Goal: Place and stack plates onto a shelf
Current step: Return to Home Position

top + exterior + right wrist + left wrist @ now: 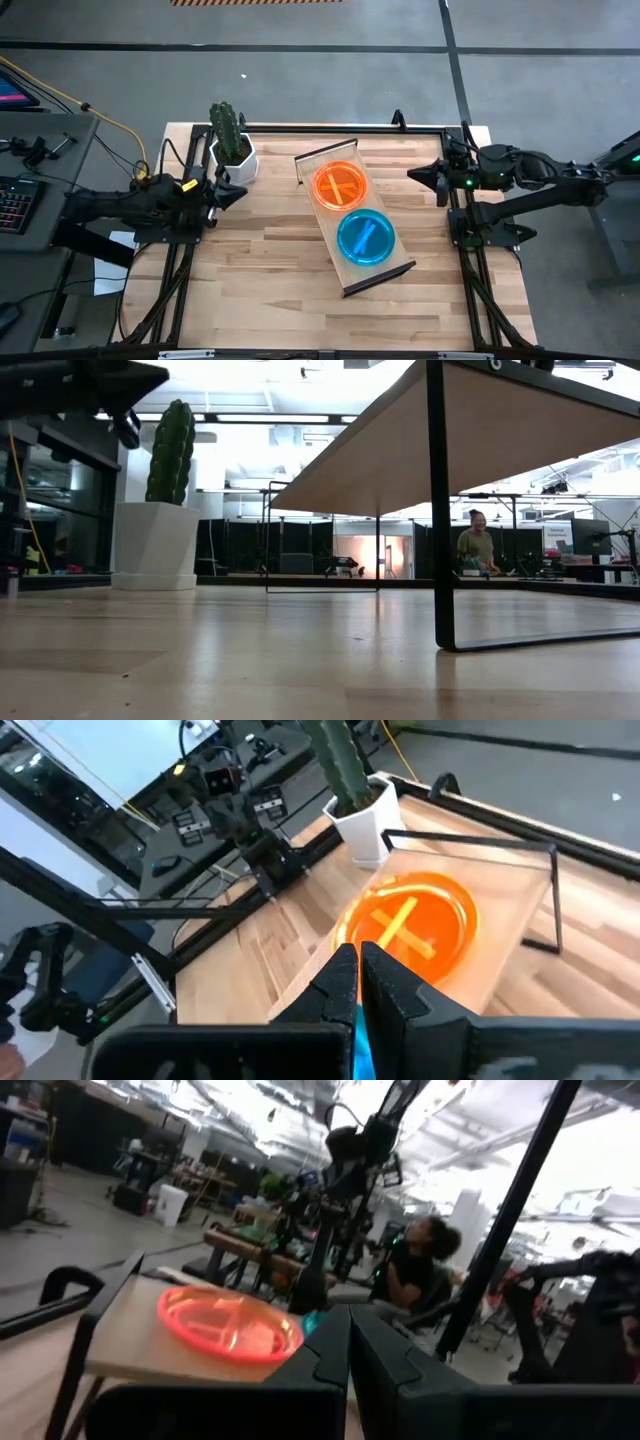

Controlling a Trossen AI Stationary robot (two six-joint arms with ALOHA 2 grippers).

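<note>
The shelf [352, 217] is a light-wood board on thin black legs [436, 510], lying askew at the table's middle. Orange plates [338, 185] sit on its far half and teal-blue plates [365, 238] on its near half; how many are in each pile I cannot tell. My left gripper [240, 192] hovers shut left of the shelf, pointing at it. My right gripper [415, 174] hovers shut to the shelf's right. The left wrist view shows the orange plates [228, 1323] beyond my shut left gripper [348, 1330]; the right wrist view shows them [410, 925] past my shut right gripper [358, 965].
A white pot with a green cactus [230, 145] stands at the table's far left, close to my left gripper. Black frame rails [462, 215] run along both sides of the table. A person [476, 543] is at a bench in the room beyond.
</note>
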